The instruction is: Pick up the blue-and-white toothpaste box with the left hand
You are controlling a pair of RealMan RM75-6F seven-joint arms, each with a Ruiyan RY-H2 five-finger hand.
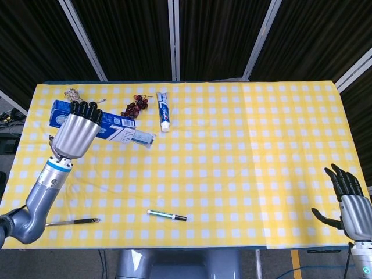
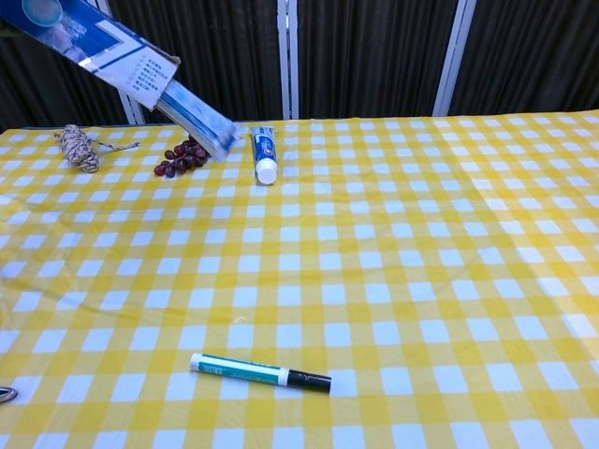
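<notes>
My left hand point(image 1: 78, 132) grips the blue-and-white toothpaste box point(image 1: 119, 129) and holds it up off the yellow checked table point(image 1: 232, 174). In the chest view the box point(image 2: 122, 65) hangs tilted in the air at the upper left, its far end pointing down toward the table; the hand itself is out of that frame. My right hand point(image 1: 349, 200) hovers at the table's near right corner with its fingers apart and nothing in them.
A toothpaste tube point(image 1: 164, 110) lies at the back, beside a bunch of dark grapes point(image 1: 135, 106). A coil of twine point(image 2: 79, 147) sits at the far left. A marker pen point(image 1: 167, 215) and a metal utensil point(image 1: 72, 221) lie near the front edge.
</notes>
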